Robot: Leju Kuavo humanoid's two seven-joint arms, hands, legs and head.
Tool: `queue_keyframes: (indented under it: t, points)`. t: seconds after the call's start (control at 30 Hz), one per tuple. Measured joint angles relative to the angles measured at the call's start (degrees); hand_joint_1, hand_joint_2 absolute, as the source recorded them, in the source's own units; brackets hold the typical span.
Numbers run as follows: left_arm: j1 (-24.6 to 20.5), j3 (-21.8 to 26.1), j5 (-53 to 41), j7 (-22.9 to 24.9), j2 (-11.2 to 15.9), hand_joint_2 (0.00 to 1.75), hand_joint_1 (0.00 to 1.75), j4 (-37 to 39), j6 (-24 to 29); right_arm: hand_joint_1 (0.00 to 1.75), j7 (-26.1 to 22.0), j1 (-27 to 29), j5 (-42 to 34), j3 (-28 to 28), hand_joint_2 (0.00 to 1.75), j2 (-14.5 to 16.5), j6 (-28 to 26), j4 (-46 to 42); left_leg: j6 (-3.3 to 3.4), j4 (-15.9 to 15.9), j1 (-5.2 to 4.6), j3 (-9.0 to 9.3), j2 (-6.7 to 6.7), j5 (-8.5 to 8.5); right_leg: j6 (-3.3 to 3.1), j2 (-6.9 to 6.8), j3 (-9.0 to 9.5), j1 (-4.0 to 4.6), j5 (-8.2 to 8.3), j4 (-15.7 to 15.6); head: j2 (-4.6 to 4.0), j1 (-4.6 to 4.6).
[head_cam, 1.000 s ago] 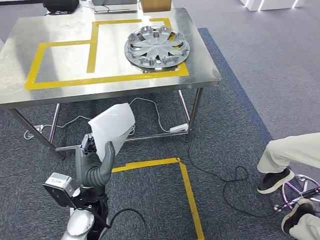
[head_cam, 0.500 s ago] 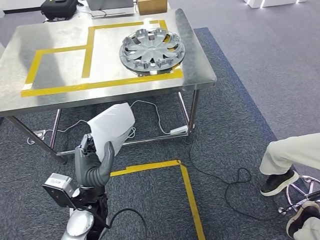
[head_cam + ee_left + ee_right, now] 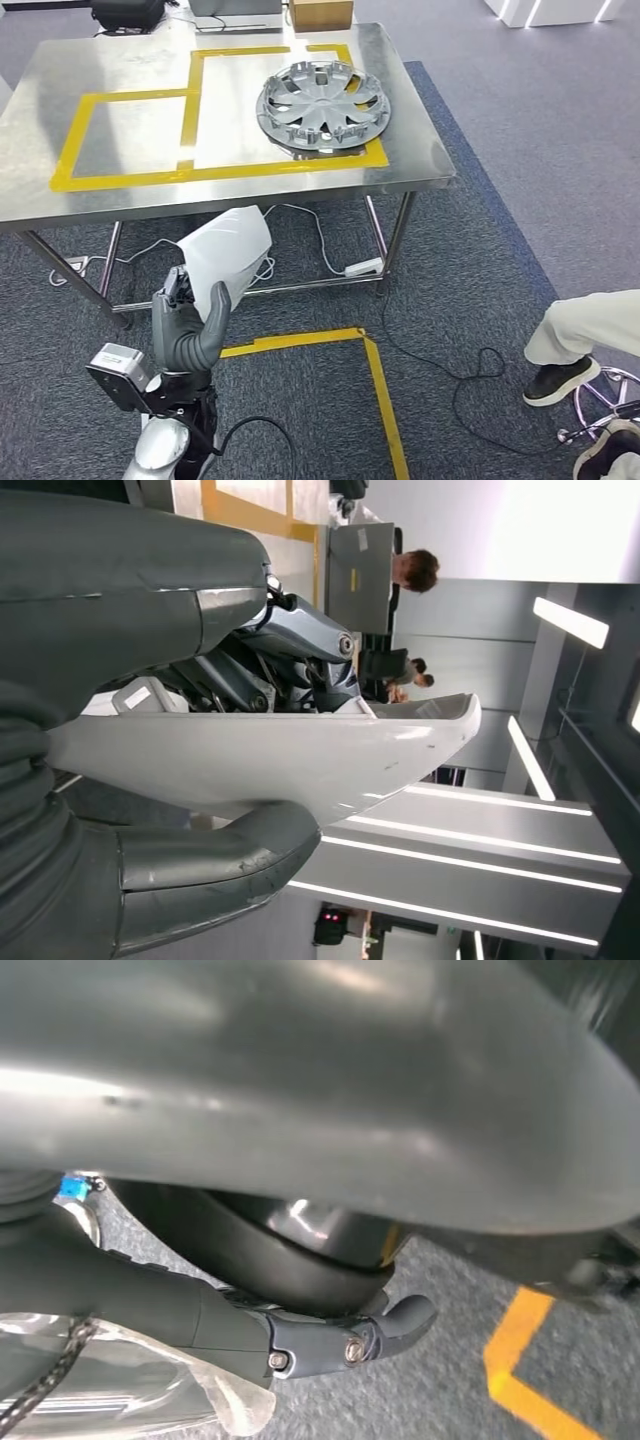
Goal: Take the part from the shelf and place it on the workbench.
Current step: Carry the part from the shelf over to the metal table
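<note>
We see a steel counter (image 3: 226,195) marked with yellow tape (image 3: 189,172), standing on dark grey carpet (image 3: 453,260). More yellow tape (image 3: 377,385) lines the floor, white and black cables (image 3: 332,265) trail beneath, and a paler grey floor (image 3: 543,130) lies beyond.

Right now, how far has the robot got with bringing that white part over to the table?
Picked up: the left robot hand holds the white part. In hand: carrying it, the metal table just ahead. Left: setting it on the tabletop, where a hubcap already lies.
</note>
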Motion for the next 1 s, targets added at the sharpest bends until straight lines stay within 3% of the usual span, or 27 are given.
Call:
queue_keyframes:
  t: [0.03, 0.07, 0.1, 0.17, 0.23, 0.3, 0.4, 0.43, 0.5, 0.57, 0.6, 0.63, 0.7, 0.73, 0.9, 0.93, 1.0]
  points:
    - [0.0, 0.0, 0.0, 0.0, 0.0, 1.75, 1.75, 0.0, 0.0, 0.0, 0.0, 0.0, 0.0, 0.0, 0.0, 0.0, 0.0, 0.0, 0.11, 0.0, -0.09, 0.17, -0.02, -0.18, -0.02, 0.0, -2.08, 0.01, -0.47, 3.0, 0.0, 0.01]
    - [0.1, 0.0, 0.0, 0.0, 0.0, 1.75, 1.75, 0.0, 0.0, 0.0, 0.0, 0.0, 0.0, -0.1, 0.0, 0.0, 0.1, 0.0, 0.18, 0.0, -0.17, 0.43, -0.07, -0.41, -0.1, 0.0, -3.3, 0.04, 0.15, 4.1, 0.0, 0.01]
    - [0.1, 0.0, 0.0, 0.0, 0.0, 1.75, 1.75, 0.0, 0.0, 0.0, 0.0, 0.0, 0.0, -0.1, 0.0, 0.0, 0.1, 0.0, 0.18, 0.0, -0.24, 0.82, -0.15, -0.69, -0.28, 0.01, -3.3, 0.06, 1.99, 2.8, 0.0, 0.03]
    - [0.1, 0.0, 0.0, 0.0, 0.0, 1.75, 1.75, 0.0, 0.0, 0.0, 0.1, 0.0, 0.0, -0.1, 0.0, 0.0, 0.1, 0.0, 0.01, 0.0, -0.35, 1.75, -0.28, -1.34, -0.84, 0.03, -0.67, 0.16, 6.84, -4.4, 0.0, -0.01]
    - [0.0, 0.0, 0.0, 0.0, -0.1, 1.75, 1.75, 0.0, 0.0, 0.0, 0.1, 0.1, 0.0, -0.1, 0.0, 0.0, 0.2, 0.0, -0.46, 0.1, -0.53, 2.14, -0.33, -1.86, -1.38, 0.06, 2.07, 0.38, 8.83, -10.1, 0.0, -0.03]
    - [-0.1, 0.0, 0.0, 0.0, -0.1, 1.75, 1.75, 0.0, 0.0, 0.0, 0.0, 0.1, 0.0, -0.2, 0.0, 0.0, 0.3, 0.0, -1.03, 0.1, -0.58, 2.09, -0.32, -2.03, -1.76, 0.16, 2.82, 0.59, 8.38, -11.4, 0.0, -0.09]
    - [-0.1, 0.0, 0.0, 0.0, 0.0, 1.75, 1.75, 0.0, 0.0, 0.0, 0.0, 0.2, 0.0, -0.2, 0.0, 0.1, 0.3, 0.0, -2.0, 1.3, -0.53, 1.91, -0.21, -3.15, -2.54, 0.17, 3.55, 0.17, 8.24, -12.1, 0.0, -0.4]
    - [-0.1, 0.0, 0.0, 0.0, 0.0, 1.75, 1.75, 0.0, 0.0, 0.0, 0.0, 0.2, 0.1, -0.2, 0.0, 0.2, 0.4, 0.0, -2.35, 3.4, -0.46, 1.0, -0.17, -4.28, -2.82, 0.12, 3.94, 0.0, 8.16, -12.3, 0.0, -0.57]
    - [0.0, 0.0, 0.1, 0.0, 0.2, 1.75, 1.75, 0.0, 0.0, 0.0, 0.1, 0.2, 0.1, -0.2, 0.0, 0.2, 0.4, 0.0, -2.88, 10.5, -0.16, -2.64, -0.12, -7.14, -3.18, 0.05, 4.42, -0.02, 7.78, -12.4, 0.0, -0.84]
    - [0.2, 0.1, 0.1, 0.0, 0.4, 1.75, 1.75, 0.0, 0.0, 0.0, 0.1, 0.3, 0.1, -0.2, 0.0, 0.2, 0.5, 0.0, -3.17, 15.3, 0.04, -5.7, -0.1, -7.71, -3.25, 0.08, 4.94, 0.0, 7.31, -12.4, 0.0, -0.82]
    - [0.3, 0.1, 0.1, 0.0, 0.5, 1.75, 1.75, 0.0, 0.0, 0.0, 0.1, 0.4, 0.1, -0.2, 0.0, 0.2, 0.5, 0.0, -3.2, 14.9, 0.08, -5.9, -0.1, -6.34, -3.22, 0.12, 5.29, 0.0, 7.05, -12.4, 0.0, -0.83]
    - [0.3, 0.1, 0.1, 0.0, 0.6, 1.75, 1.75, 0.0, -0.1, 0.0, 0.1, 0.4, 0.1, -0.2, 0.0, 0.2, 0.5, 0.0, -3.14, 12.3, 0.1, -5.07, -0.08, -4.02, -3.12, 0.17, 5.73, 0.0, 6.77, -12.3, 0.0, -0.83]
    - [0.3, 0.1, 0.2, 0.0, 0.7, 1.75, 1.75, 0.0, -0.2, 0.0, 0.1, 0.4, 0.1, -0.2, 0.0, 0.2, 0.8, 0.0, -2.78, 5.1, 0.01, -2.22, 0.01, 0.04, -2.75, 0.2, 6.46, 0.09, 6.13, -12.3, 0.0, -0.82]
    - [0.3, 0.1, 0.2, 0.0, 0.7, 1.75, 1.75, -0.1, -0.3, 0.0, 0.1, 0.3, 0.1, -0.2, 0.0, 0.2, 1.0, 0.0, -2.49, 2.5, -0.1, -1.09, 0.05, 0.77, -2.47, 0.19, 6.59, 0.17, 5.88, -12.3, 0.0, -0.83]
    - [1.3, 0.7, 0.3, 0.1, 1.0, 1.75, 1.75, -0.4, -1.0, 0.0, 0.0, 0.1, 0.3, -0.2, 0.0, 0.2, 1.2, 0.0, -0.95, -0.2, -0.18, 0.2, -0.08, 0.03, -0.86, 0.03, 6.3, 0.12, 4.82, -11.8, 0.0, -0.48]
    - [1.4, 0.8, 0.3, 0.1, 1.0, 1.75, 1.75, -0.5, -1.0, 0.0, 0.0, 0.0, 0.3, -0.2, 0.0, 0.2, 1.2, 0.0, -0.62, -0.5, -0.04, 0.54, -0.06, -0.02, -0.64, 0.05, 5.3, 0.11, 3.85, -9.9, 0.0, -0.35]
    - [1.6, 0.9, 0.3, 0.0, 1.1, 1.75, 1.75, -0.6, -1.1, 0.0, 0.0, -0.1, 0.3, -0.2, 0.0, 0.2, 1.3, 0.0, -0.1, -0.6, -0.01, 1.01, 0.03, -0.37, -0.39, 0.05, 1.24, 0.02, 1.2, -2.9, 0.0, -0.12]
